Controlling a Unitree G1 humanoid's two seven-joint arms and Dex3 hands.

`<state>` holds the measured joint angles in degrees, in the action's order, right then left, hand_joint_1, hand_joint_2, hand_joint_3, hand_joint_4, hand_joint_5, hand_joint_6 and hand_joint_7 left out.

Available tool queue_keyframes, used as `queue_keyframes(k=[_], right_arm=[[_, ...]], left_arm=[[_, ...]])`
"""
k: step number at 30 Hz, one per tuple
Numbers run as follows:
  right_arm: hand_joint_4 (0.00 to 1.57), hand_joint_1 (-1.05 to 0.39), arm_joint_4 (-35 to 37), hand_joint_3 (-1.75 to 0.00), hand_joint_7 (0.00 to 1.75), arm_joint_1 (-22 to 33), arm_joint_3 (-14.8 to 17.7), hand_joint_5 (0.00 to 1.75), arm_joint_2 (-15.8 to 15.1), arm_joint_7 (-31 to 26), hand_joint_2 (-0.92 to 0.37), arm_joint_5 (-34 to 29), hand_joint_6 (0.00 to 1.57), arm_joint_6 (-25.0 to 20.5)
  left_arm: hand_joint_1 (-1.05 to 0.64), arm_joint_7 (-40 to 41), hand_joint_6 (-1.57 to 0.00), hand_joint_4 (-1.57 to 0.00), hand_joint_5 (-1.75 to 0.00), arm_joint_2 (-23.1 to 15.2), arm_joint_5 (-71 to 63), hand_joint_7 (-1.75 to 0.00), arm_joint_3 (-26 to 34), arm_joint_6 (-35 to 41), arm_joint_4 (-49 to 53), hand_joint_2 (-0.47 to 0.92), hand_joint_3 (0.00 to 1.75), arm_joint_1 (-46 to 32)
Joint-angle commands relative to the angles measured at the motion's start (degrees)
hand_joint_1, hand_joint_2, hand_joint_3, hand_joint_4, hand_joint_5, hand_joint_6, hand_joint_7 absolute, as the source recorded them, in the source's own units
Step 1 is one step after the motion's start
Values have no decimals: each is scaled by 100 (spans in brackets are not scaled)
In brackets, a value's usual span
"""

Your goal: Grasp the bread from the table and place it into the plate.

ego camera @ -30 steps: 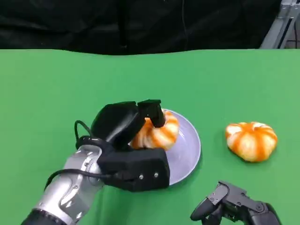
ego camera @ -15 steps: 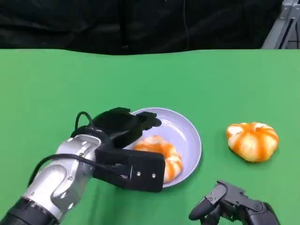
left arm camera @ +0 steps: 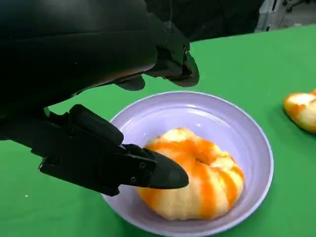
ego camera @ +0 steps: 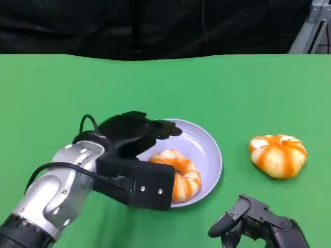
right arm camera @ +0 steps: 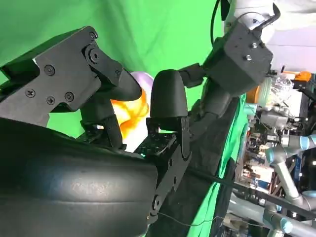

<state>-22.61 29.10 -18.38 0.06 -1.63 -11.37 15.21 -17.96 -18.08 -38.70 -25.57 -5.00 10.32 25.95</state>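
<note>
One bread [ego camera: 176,174] lies in the plate [ego camera: 207,144] beneath the left hand [ego camera: 135,135], whose fingers are spread, holding nothing; a second bread [ego camera: 278,155] waits on the tabletop [ego camera: 51,93].

table [ego camera: 248,88]: green cloth | backdrop [ego camera: 155,26]: black curtain behind table | far right corner: grey metal frame [ego camera: 310,28]

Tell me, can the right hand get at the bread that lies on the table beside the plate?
Probably yes: though the right hand is nearly closed and well above the table, the bread lies just beyond it on bare green table, with nothing between them.
</note>
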Motion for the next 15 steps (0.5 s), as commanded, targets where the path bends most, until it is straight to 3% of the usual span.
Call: queue_keyframes(k=[1, 3, 4, 8, 10, 15], right_arm=[[65, -5, 176, -115, 137, -71, 141, 165, 1, -27, -50, 154, 66, 52], [65, -5, 208, -116, 137, -49, 162, 165, -7, -25, -49, 170, 66, 134], [67, -4, 227, -118, 135, -32, 174, 164, -16, -26, -46, 182, 68, 190], [72, -7, 73, -117, 132, 160, 207, 161, -74, -34, -44, 144, 71, 315], [73, -10, 33, -117, 130, 204, 188, 160, -67, -33, -42, 125, 71, 345], [71, -13, 93, -116, 127, 201, 172, 160, -72, -41, -45, 74, 72, 457]], left_arm=[[-37, 1052, -55, -33, -100, 93, 979, -41, 931, -785, -494, 92, 24, -932], [-35, 1164, -57, -34, -103, 197, 1509, -43, 1215, -1093, -669, 92, 24, -1304], [-23, 1224, -64, -48, -125, 278, 1901, -69, 1423, -1291, -808, 86, 33, -1575], [-13, 1218, -63, -59, -147, 487, 2854, -112, 1850, -1586, -1430, 53, 96, -2428], [-10, 1152, -64, -61, -150, 539, 3106, -118, 1936, -1715, -1531, 45, 112, -2587], [-2, 1186, -69, -70, -153, 747, 3608, -129, 2106, -1760, -1957, 37, 134, -3135]])
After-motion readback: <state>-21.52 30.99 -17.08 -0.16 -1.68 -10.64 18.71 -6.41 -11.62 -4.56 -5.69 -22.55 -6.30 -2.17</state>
